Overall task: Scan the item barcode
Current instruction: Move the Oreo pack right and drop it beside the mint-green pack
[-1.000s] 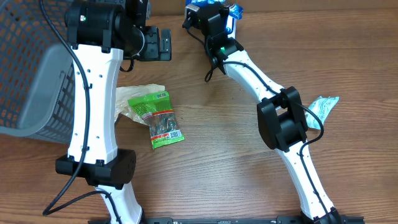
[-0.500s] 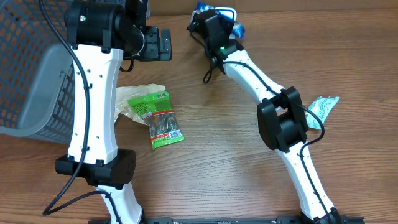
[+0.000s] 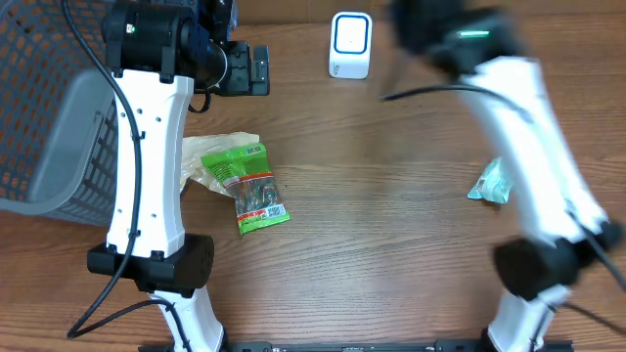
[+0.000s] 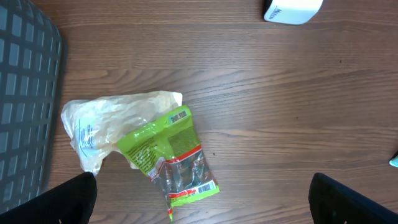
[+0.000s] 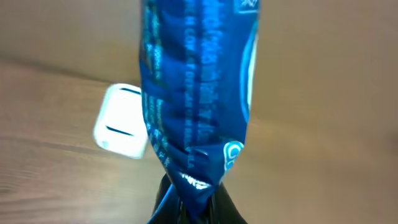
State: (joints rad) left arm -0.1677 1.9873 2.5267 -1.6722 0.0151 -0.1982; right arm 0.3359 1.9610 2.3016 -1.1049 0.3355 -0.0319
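A: What is our right gripper (image 5: 188, 198) doing?

B: We see it clenched on the crimped end of the blue packet (image 5: 196, 93). The packet stands straight up from the jaws and fills the middle of the wrist view.

A: And the scanner (image 5: 121, 121)?

B: The white box lies on the table beyond the packet, to the left in that wrist view, and nothing touches it. From overhead our right arm is only a blur.

A: The left gripper (image 4: 205, 194)?

B: Released, its fingers spread wide above the table and touching nothing. Beneath it we see a green packet (image 4: 174, 158) lying partly on a pale clear bag (image 4: 106, 121). A grey basket (image 4: 22, 93) sits off to its left.

A: Anything else?

B: A small teal packet (image 3: 489, 184) lies beside our right arm.
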